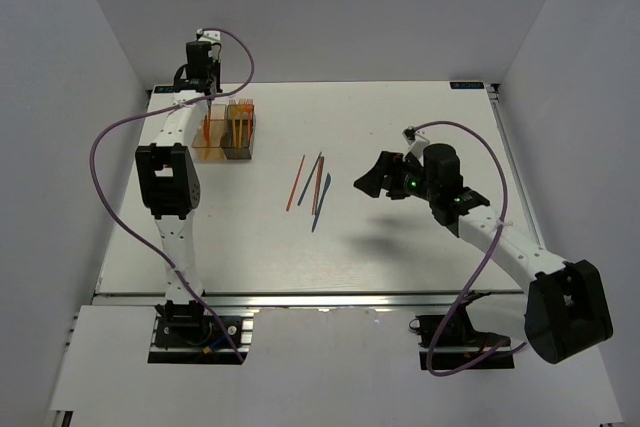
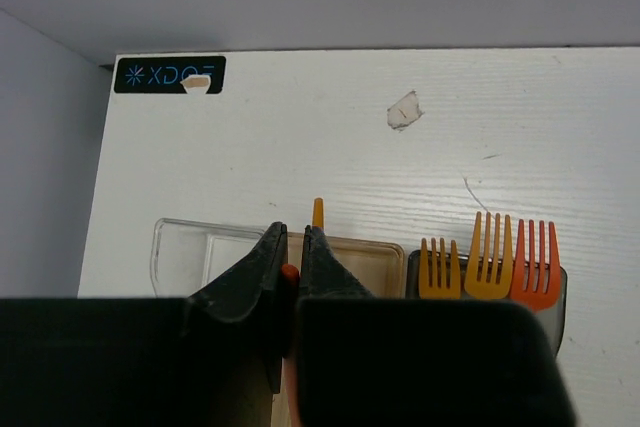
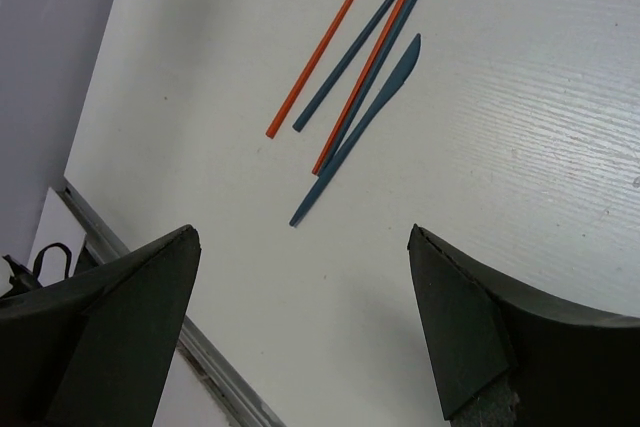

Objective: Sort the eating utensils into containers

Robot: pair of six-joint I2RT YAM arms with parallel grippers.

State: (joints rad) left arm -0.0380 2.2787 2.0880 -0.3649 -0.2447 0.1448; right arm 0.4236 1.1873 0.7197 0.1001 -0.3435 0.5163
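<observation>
- The right gripper (image 3: 300, 237) hangs above the table (image 1: 420, 117) with its jaws wide apart and nothing between them.
- Just beyond it, near the table's middle, the loose utensils lie close together and roughly parallel. They are a dark blue knife (image 3: 356, 129) with a pointed blade, two thin red-orange sticks (image 3: 323, 44) and dark blue sticks (image 3: 362, 38). One red-orange stick lies across a blue one.
- Far left, the boxes (image 1: 226, 135) stand joined in a row.
- The clear box (image 2: 180, 247) shows nothing inside in the part that is visible.
- The tan box (image 2: 360, 259) has a yellow-orange tip rising at its left side.
- The grey box (image 2: 558, 282) holds three forks (image 2: 489, 267) standing tines up, two yellow-orange and one red-orange.
- The left gripper (image 2: 294, 237) is over the seam of the clear and tan boxes, its jaws narrow and pinching a red-orange piece (image 2: 289, 272). Whether the yellow-orange tip belongs to that piece cannot be told.
- Beyond the boxes, a black label (image 2: 168, 75) sits at the table's far corner.
</observation>
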